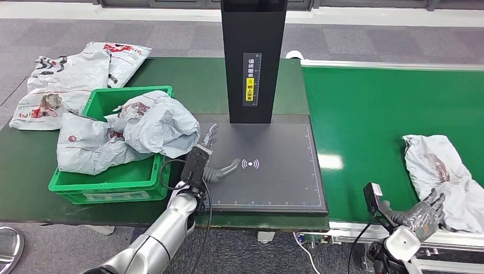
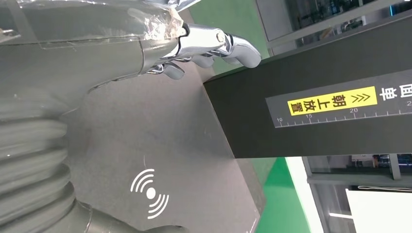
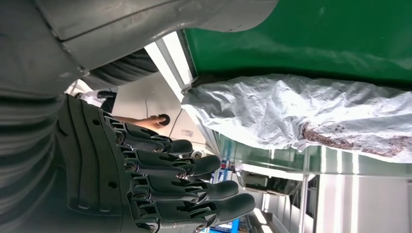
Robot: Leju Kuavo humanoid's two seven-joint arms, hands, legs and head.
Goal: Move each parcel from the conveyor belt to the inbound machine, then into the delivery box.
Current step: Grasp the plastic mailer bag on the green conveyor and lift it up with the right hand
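A crumpled grey parcel (image 1: 442, 174) lies on the green conveyor belt (image 1: 365, 114) at the right, near its front edge. My right hand (image 1: 425, 212) hovers just in front of it, fingers apart and holding nothing; in the right wrist view the hand (image 3: 160, 179) sits beside the parcel (image 3: 301, 109). My left hand (image 1: 210, 155) is open above the left part of the inbound machine's black pad (image 1: 274, 177), close to the green delivery box (image 1: 108, 185). Grey parcels (image 1: 154, 123) fill that box. In the left wrist view the fingers (image 2: 214, 43) spread over the pad (image 2: 145, 131).
The machine's black scanner column (image 1: 253, 57) rises at the back of the pad, with a yellow label (image 2: 333, 101). More grey parcels (image 1: 74, 74) are heaped on the dark green table behind the box. The table's front edge runs just below the pad.
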